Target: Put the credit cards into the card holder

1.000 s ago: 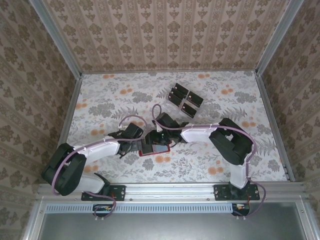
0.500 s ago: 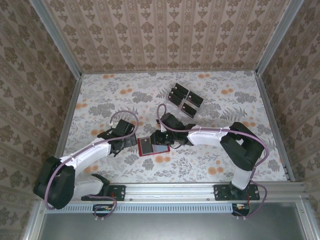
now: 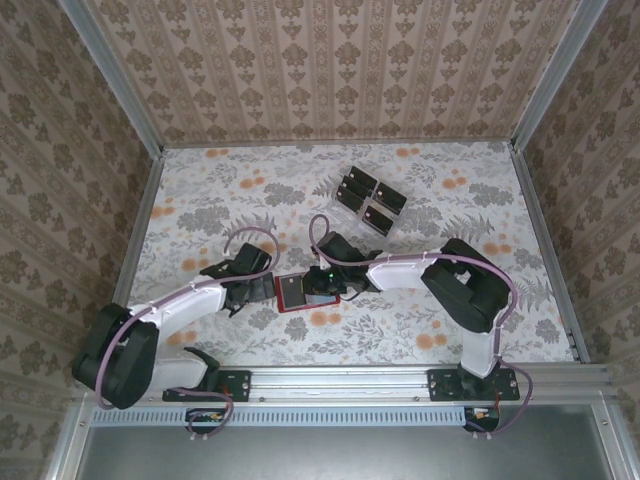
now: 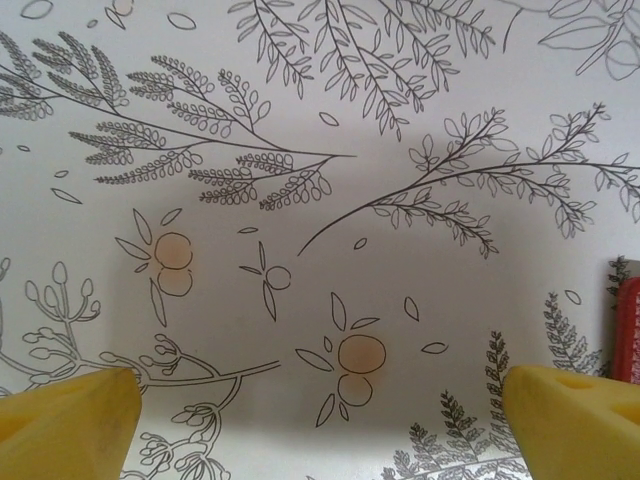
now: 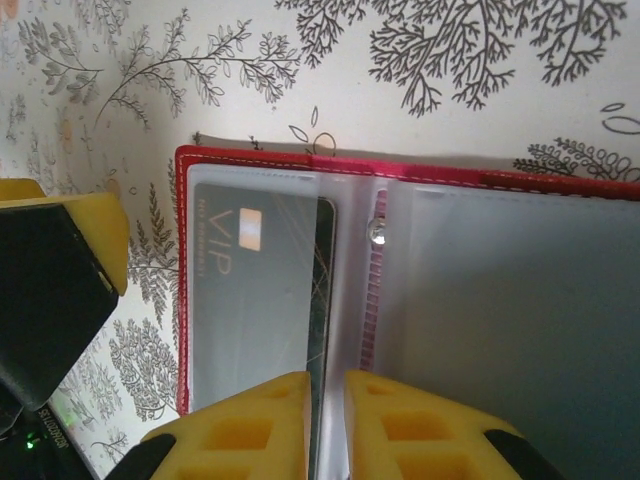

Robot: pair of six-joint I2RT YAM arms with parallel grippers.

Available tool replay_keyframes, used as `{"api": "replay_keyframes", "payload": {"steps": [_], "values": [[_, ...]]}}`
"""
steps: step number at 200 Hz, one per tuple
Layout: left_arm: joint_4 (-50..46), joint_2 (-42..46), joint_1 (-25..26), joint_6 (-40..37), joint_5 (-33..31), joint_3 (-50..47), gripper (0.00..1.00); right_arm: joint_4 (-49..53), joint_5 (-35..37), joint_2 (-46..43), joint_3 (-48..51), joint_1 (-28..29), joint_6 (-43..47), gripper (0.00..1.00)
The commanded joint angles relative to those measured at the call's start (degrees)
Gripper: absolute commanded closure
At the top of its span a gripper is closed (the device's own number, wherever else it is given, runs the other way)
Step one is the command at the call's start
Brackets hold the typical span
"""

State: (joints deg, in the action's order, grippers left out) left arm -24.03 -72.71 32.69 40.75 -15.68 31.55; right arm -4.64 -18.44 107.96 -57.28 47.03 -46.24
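The card holder [image 3: 293,291] lies open on the flowered cloth; the right wrist view shows its red rim [image 5: 181,300] and pale clear pockets. One black credit card [image 5: 255,300] marked VIP sits in the left pocket, its dark edge sticking out toward the spine. My right gripper [image 5: 327,392] points down at that edge, its yellow fingers [image 5: 250,425] almost together and holding nothing I can see. My left gripper [image 4: 315,392] hovers open over bare cloth just left of the card holder [image 4: 628,330]. More black credit cards [image 3: 367,202] lie in a clear tray behind.
The clear tray [image 3: 340,205] sits at the back centre of the cloth-covered table [image 3: 200,220]. Patterned walls close in the left, back and right sides. Both arms [image 3: 400,270] reach low across the middle.
My left gripper moved slightly leftward from the card holder, staying close to its left edge. The right gripper stayed over the card holder, which stayed in place.
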Motion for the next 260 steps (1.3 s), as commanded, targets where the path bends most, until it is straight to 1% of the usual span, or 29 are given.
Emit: {"api": "replay_keyframes", "payload": {"steps": [1,93,140,218,245,260], "values": [[1.0,-1.34,0.54,1.03,0.32,-0.7,0.0,-1.61,-0.67,1.29,-1.85,0.05,-0.55,0.83],[3.22,-5.54,1.85,1.35,0.54,-0.26,0.0,-2.91,-2.45,3.07,-2.76,0.08,-1.65,0.87],[4.05,-6.51,2.2,1.44,0.57,-0.35,0.0,-3.96,-3.79,3.75,-3.06,0.1,-2.36,0.91],[3.88,-6.79,2.89,1.51,0.21,-0.23,0.0,-5.29,-9.19,5.94,-4.86,0.16,-3.4,0.92],[2.7,-5.94,2.83,1.22,-0.49,0.55,0.0,-5.2,-9.0,3.95,-4.01,-0.24,-2.83,0.91],[1.13,-4.8,2.74,0.88,-1.16,1.54,0.0,-4.92,-8.56,1.62,-3.17,-0.6,-2.18,0.88]]}}
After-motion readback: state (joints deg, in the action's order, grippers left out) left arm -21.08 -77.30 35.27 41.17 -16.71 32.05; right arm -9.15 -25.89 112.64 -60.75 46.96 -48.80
